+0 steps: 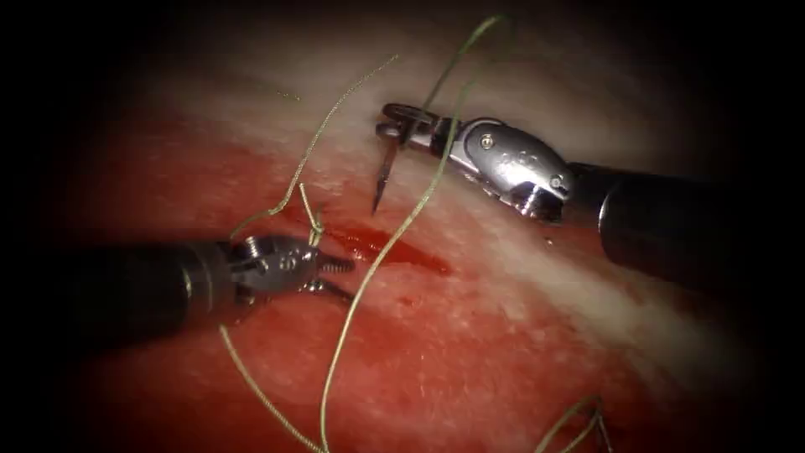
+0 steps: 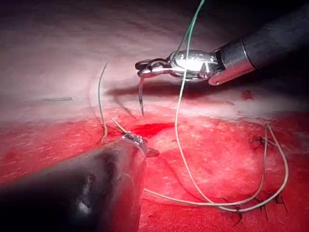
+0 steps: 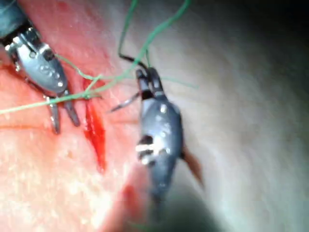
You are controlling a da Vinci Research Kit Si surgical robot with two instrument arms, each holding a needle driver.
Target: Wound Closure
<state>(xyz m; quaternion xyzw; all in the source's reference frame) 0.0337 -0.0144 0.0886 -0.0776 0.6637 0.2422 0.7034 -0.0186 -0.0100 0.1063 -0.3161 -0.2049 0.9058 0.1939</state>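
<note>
The right claw is closed on the needle, gripping it near the thread end of its curve. The needle hangs clear of the tissue, point down, above the upper end of the cut and slightly to its right. The thread runs from the needle's held end, crosses the cut and trails away across the tissue below it (a second strand rises from the tissue at the upper end of the cut, where a small knot-like twist sits). The left claw lies just left of the cut with its two halves parted; it grips nothing, although the thread passes close to its tips. Red fluid fills the cut.
</note>
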